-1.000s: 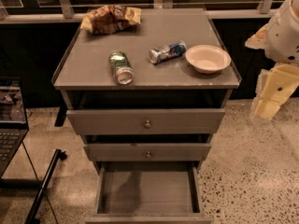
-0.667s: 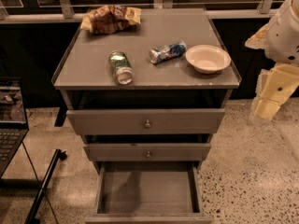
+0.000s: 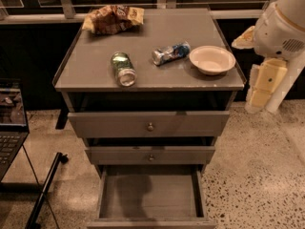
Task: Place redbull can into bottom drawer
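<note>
The redbull can (image 3: 170,53), slim, blue and silver, lies on its side on the grey cabinet top (image 3: 95,70), just left of a white bowl. The bottom drawer (image 3: 150,209) is pulled out at the foot of the cabinet and shows a plain grey floor with nothing in it. My arm (image 3: 281,27) stands to the right of the cabinet, and the gripper (image 3: 261,95) hangs above the height of the cabinet top, just off its right edge, well away from the can.
A fatter green can (image 3: 123,68) lies on its side left of the redbull can. A white bowl (image 3: 212,59) sits at the right edge and a chip bag (image 3: 112,18) at the back left. Two upper drawers with knobs (image 3: 150,126) stand slightly open. A laptop (image 3: 10,123) is at the left.
</note>
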